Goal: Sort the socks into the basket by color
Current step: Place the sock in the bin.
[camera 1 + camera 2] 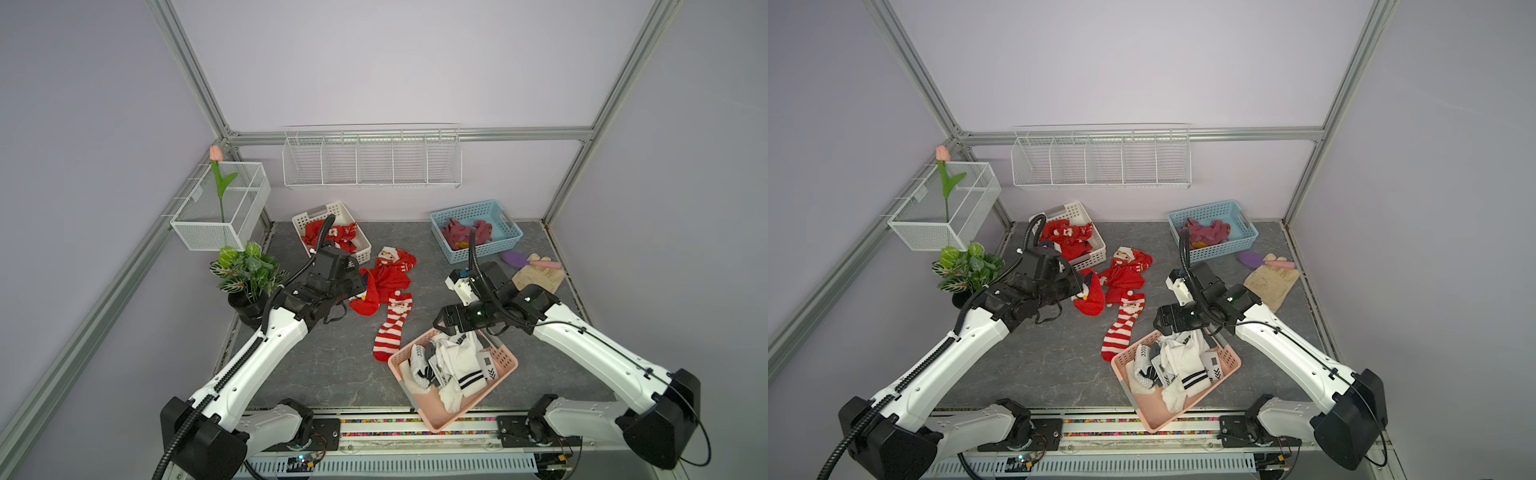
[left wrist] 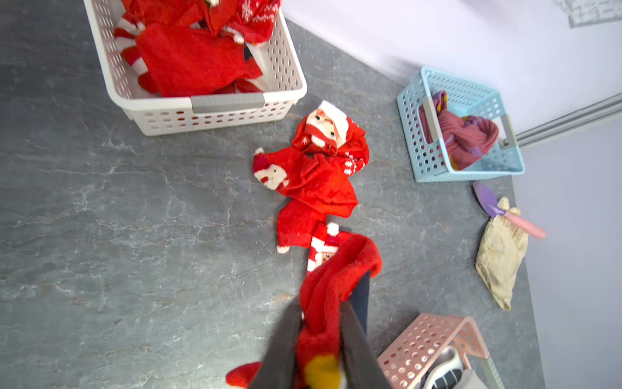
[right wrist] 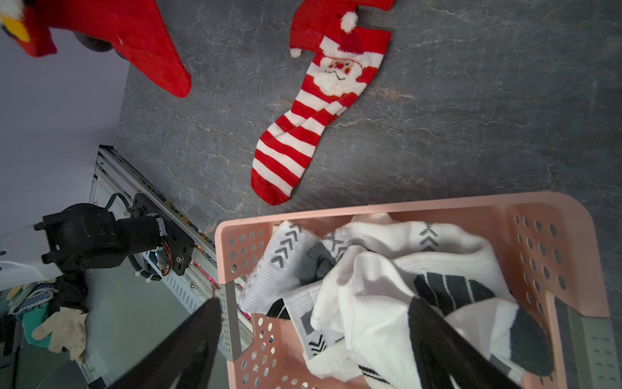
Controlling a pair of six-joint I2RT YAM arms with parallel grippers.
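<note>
A: We have the left jaws pinching a red sock (image 2: 331,289) near one end. The rest of it dangles over the tabletop (image 1: 332,374), between the white basket (image 2: 161,116) and the loose red heap (image 2: 319,178). What worries us?

B: The grip looks to be on a thin fold, so we judge a quick swing could shake the sock out. The hanging tail could also brush the heap and drag a neighbour along. Or it could snag the white basket's rim and end up draped over the wall instead of inside with the other reds.

A: And on our right side?

B: The right jaws stand spread wide, carrying nothing, well above the white socks (image 3: 387,269) in the pink basket (image 3: 545,215). One jaw could hook a cuff if lowered. That basket also seems to overhang the front edge, so a nudge might tip it. The striped Santa sock (image 3: 313,111) lies flat just beside it. The purple socks (image 1: 465,232) sit in the blue basket (image 1: 482,251).

A: What can't we make out?

B: In both top views the left arm (image 1: 270,332) covers the pinch and part of the white basket. The left wrist view blurs at the jaws, and there is a yellow patch there that we cannot identify. We cannot count the heap.
</note>
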